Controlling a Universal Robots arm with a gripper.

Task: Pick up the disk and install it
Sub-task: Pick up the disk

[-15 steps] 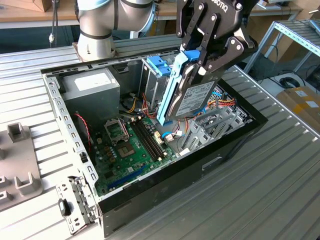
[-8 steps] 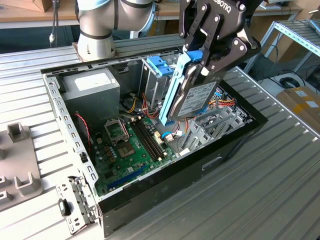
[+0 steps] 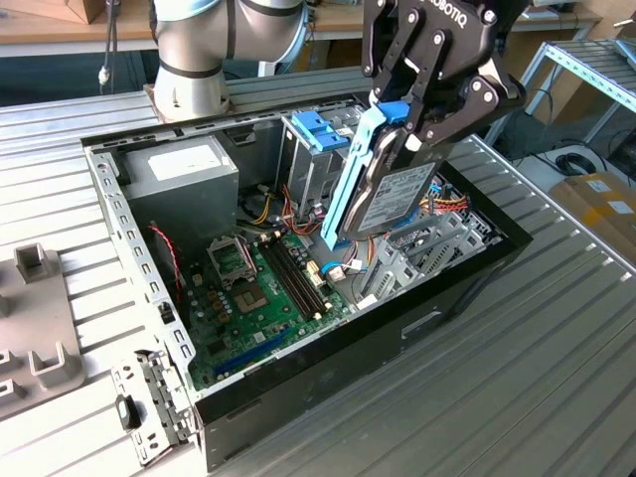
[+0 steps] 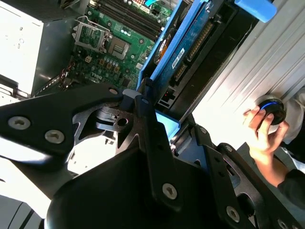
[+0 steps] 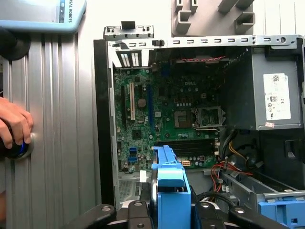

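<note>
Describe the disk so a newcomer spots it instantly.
Find the open computer case. Over its exterior-view right half, the pincer holds the disk steeply tilted. It is silver-grey, white-labelled and blue-framed, unlike the larger grey box sitting inside.

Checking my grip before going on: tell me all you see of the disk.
The disk is a flat silver-grey metal drive with a white label, edged by a blue plastic frame. The tool clamps its upper end. It hangs steeply tilted, label toward the exterior view's right, its lower end over the open case.
</note>
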